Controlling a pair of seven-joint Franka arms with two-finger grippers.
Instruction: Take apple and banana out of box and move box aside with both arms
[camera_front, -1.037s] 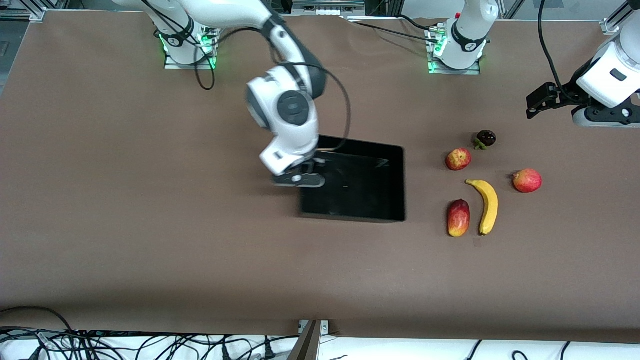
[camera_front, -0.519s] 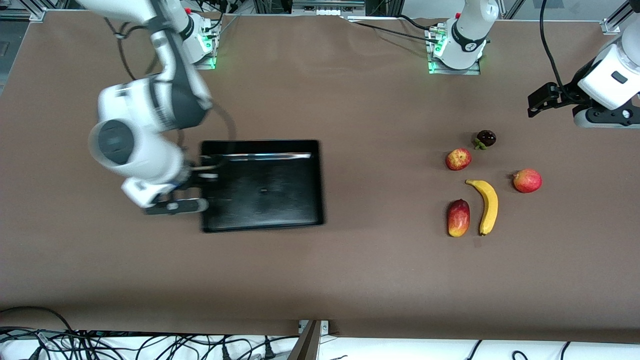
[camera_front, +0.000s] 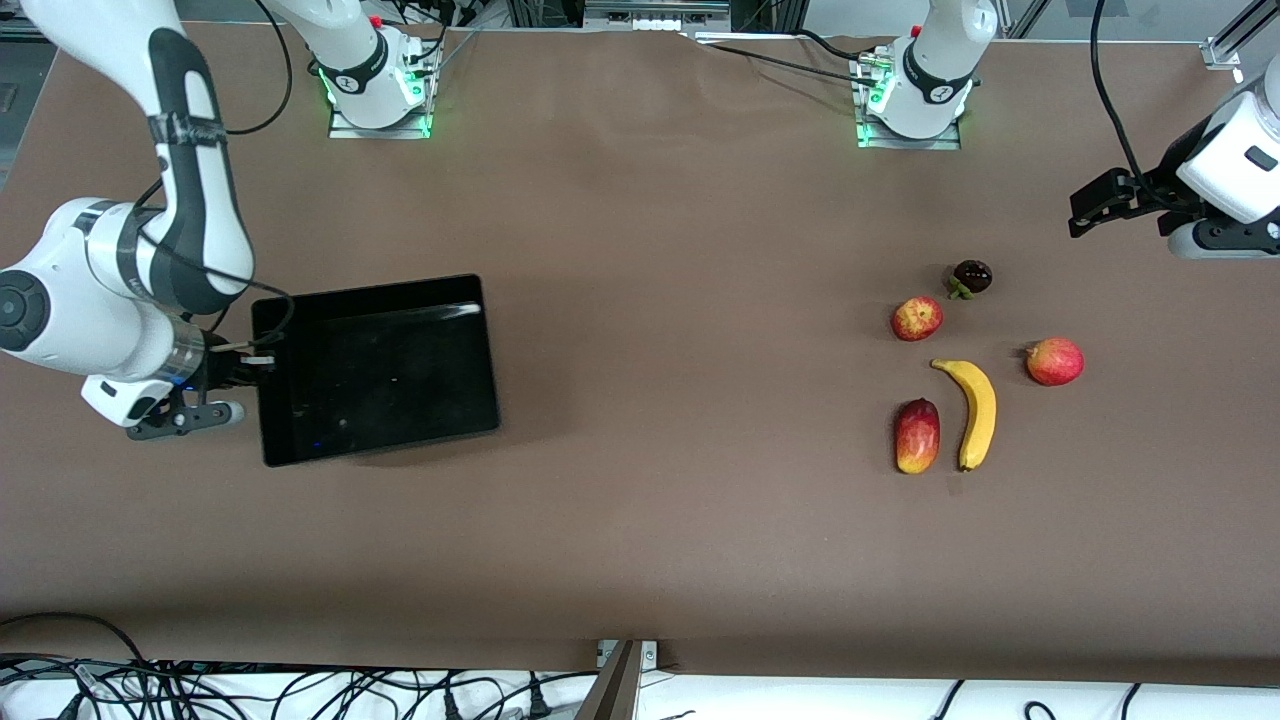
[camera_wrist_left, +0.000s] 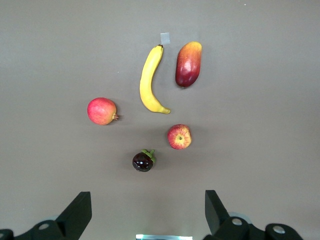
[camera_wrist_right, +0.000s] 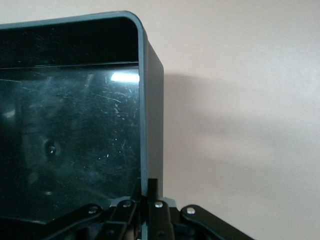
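Right gripper (camera_front: 243, 362) sits at the right arm's end of the table, its 2 fingers (camera_wrist_right: 150, 192) pinched on the end wall of the black box (camera_front: 375, 368), 1 finger inside the wall and 1 outside. From that pinch the box stretches away toward the middle of the table, turned slightly askew to the table's edges, and its glossy floor holds nothing. Its base hangs clear of the brown table (camera_front: 640, 520).

Well apart from this gripper, toward the left arm's end, lie 5 fruits in a loose cluster. Closest to it are the apple (camera_front: 916, 318) and the oblong mango (camera_front: 917, 435), the mango nearer to the front camera. Just past the mango lies the banana (camera_front: 975, 412), beside it but not touching. Farther out still is an all-red round fruit (camera_front: 1054, 361), and a small dark fruit with a green stem (camera_front: 971, 277) lies near the apple.

Left gripper (camera_wrist_left: 145, 212) waits in the air with its fingers spread wide, above the table close to the dark fruit.
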